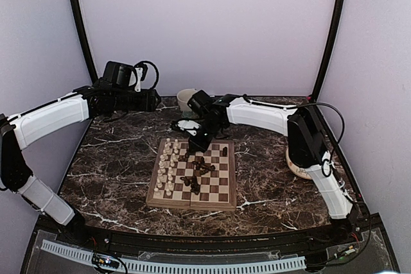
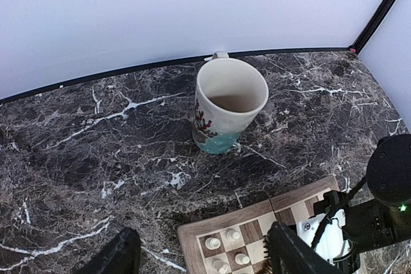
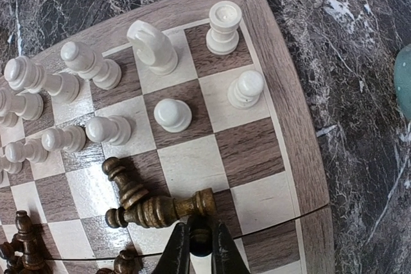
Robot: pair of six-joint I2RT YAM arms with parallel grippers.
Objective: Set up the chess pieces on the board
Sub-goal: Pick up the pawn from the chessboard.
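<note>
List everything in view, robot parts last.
board: one, tan and dark brown checks, table centre.
white pieces: many, cream, upright along the board's left side.
dark pieces: several, brown-black, mostly lying heaped mid-board.
mug: one, cream with red and teal print, far side of table.
plate: one, cream, table's right edge.
table: one, dark marble.
left end effector: open, above the table near the mug.
right end effector: closed on a dark piece.

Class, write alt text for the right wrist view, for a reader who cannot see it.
The right gripper, jaws closed, holds a dark piece over the board. Cream-white pieces stand beyond it.
</note>
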